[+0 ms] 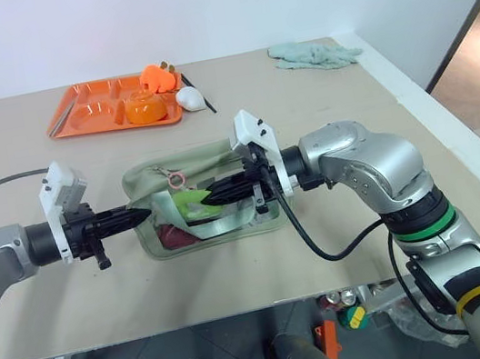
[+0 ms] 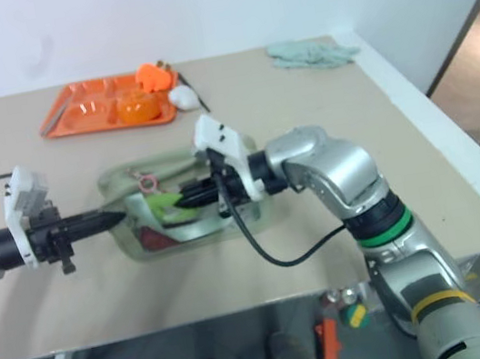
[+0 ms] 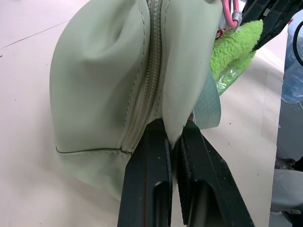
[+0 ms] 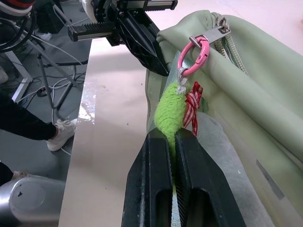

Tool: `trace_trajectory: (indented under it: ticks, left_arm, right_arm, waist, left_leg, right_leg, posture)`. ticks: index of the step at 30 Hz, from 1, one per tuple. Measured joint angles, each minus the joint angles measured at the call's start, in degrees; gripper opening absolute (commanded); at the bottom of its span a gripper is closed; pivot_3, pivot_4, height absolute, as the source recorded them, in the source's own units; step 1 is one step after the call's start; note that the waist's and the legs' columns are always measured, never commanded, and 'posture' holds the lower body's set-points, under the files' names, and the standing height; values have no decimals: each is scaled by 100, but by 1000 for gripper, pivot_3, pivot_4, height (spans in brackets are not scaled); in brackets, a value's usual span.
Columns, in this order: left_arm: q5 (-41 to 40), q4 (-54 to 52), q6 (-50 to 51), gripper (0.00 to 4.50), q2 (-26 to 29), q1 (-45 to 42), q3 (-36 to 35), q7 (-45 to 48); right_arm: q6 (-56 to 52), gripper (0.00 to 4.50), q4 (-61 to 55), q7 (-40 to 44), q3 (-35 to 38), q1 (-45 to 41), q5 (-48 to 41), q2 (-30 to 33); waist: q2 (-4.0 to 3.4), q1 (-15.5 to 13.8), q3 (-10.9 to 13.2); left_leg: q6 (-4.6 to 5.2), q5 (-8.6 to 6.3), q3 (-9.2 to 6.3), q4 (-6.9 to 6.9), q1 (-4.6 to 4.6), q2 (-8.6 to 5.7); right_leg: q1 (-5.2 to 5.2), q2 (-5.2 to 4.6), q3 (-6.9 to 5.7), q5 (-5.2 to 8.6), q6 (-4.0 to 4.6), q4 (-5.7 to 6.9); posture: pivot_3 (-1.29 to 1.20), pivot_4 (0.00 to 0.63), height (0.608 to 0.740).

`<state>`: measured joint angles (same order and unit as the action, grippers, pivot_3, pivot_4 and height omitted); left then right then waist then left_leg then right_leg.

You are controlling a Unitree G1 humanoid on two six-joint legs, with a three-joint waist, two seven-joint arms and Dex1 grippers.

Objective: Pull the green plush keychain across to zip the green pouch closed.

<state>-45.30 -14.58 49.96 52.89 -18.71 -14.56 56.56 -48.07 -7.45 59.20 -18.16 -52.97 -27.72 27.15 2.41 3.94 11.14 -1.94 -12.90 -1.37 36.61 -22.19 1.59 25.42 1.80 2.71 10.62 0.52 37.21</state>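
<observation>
The pale sage-green pouch (image 1: 209,161) lies in the middle of the table, its left end lifted. My left gripper (image 1: 142,213) is shut on the fabric at that end, beside the zipper (image 3: 144,90). The lime-green plush keychain (image 4: 171,112) hangs from a pink ring (image 4: 191,56) on the zipper pull. My right gripper (image 1: 207,200) comes in from the right and is shut on the plush keychain (image 1: 190,197), close to the left gripper's tips. A small red-and-white ribbon (image 4: 193,105) dangles beside the plush.
At the back left stands an orange tray (image 1: 82,114) with an orange bowl (image 1: 144,110), orange and white items beside it. A pale teal rag (image 1: 313,54) lies at the back right. A person's shoe (image 4: 59,135) and cables show beyond the table edge.
</observation>
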Motion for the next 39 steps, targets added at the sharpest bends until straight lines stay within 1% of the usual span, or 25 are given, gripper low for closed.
trace_trajectory:
  ticks: [3, 6, 10, 12, 16, 23, 26, 28, 31, 36, 39]
  left_arm:
    - [-7, 0, -4, 0, -2, 4, 0, -4]
    - [-9, 0, -10, 0, -18, 6, 0, -4]
    - [-16, -5, -27, 0, -30, 1, 6, 17]
    - [-14, -2, -45, 0, -52, -39, 43, 23]
    - [-3, 16, -95, 0, -90, -123, 129, 22]
    - [17, 51, -120, 0, -129, -153, 145, 23]
    - [20, 51, -122, 0, -130, -161, 163, 25]
    - [19, 51, -120, 0, -131, -170, 184, 24]
    - [6, 47, -118, 0, -133, -184, 225, 21]
    - [0, 47, -109, 0, -131, -170, 197, 12]
    - [-20, 41, -106, 0, -132, -142, 164, 11]
  right_arm:
    - [-11, 43, 9, 74, 29, -108, -8, 102]
    - [-85, 43, 52, 141, 244, -293, -77, 257]
    - [-267, 43, 303, 310, 752, -853, -330, 525]
    - [-268, 43, 553, 445, 839, -1222, -379, 662]
    - [-4, 43, 1005, 714, 882, -1608, -238, 1004]
    - [610, 43, 1373, 1043, 748, -1641, 216, 1201]
    - [1040, 43, 1465, 1219, 650, -1642, 467, 1323]
    - [1688, 43, 1557, 1399, 504, -1625, 857, 1609]
    - [3056, 43, 1932, 1708, 305, -1312, 1573, 2123]
    - [3942, 43, 3035, 1636, 284, -1221, 2276, 2474]
    - [4281, 43, 3391, 1522, 313, -1219, 2518, 2535]
  waist:
    - [0, 0, 0]
    - [-1, -1, 0]
    - [-2, 3, 1]
    - [-2, -1, 1]
    - [-1, -34, 1]
    - [-2, -72, 1]
    - [-3, -100, 2]
    - [-3, -116, 2]
    - [0, -138, 0]
    - [-5, -123, 3]
    - [-5, -117, 4]
  left_leg:
    - [0, 0, 1, 0, 0, 0]
    - [0, 0, 0, 0, -1, -1]
    - [0, 0, 2, -3, 0, -1]
    - [0, 0, -1, -6, 0, -1]
    - [1, -1, 2, -6, -3, -2]
    - [5, -3, 9, -7, -6, -1]
    - [5, -3, 9, -6, -5, 0]
    - [5, -3, 11, -6, -6, -1]
    - [3, -4, 15, -6, -7, -4]
    - [3, -4, 30, -6, 1, -6]
    - [3, -4, 30, -6, 4, -5]
  right_leg:
    - [0, 0, 1, 0, 0, 0]
    - [0, -1, -1, 0, 0, 0]
    - [2, 0, 0, 1, 1, -1]
    - [2, 0, -3, 2, 3, -2]
    - [1, -1, -1, 1, 2, -9]
    - [6, -1, 4, 2, 1, -10]
    - [6, -1, 4, 2, 1, -10]
    - [6, -1, 4, 2, 0, -12]
    - [4, -6, 5, 4, -4, -17]
    - [5, -8, 22, 0, -9, -15]
    - [5, -4, 24, 0, -7, -13]
  posture:
    - [0, 150, 740]
    - [0, 150, 740]
    - [0, 150, 740]
    - [0, 150, 740]
    - [0, 150, 740]
    - [0, 150, 740]
    - [0, 150, 740]
    - [0, 150, 740]
    - [0, 150, 740]
    - [0, 150, 740]
    - [0, 150, 740]
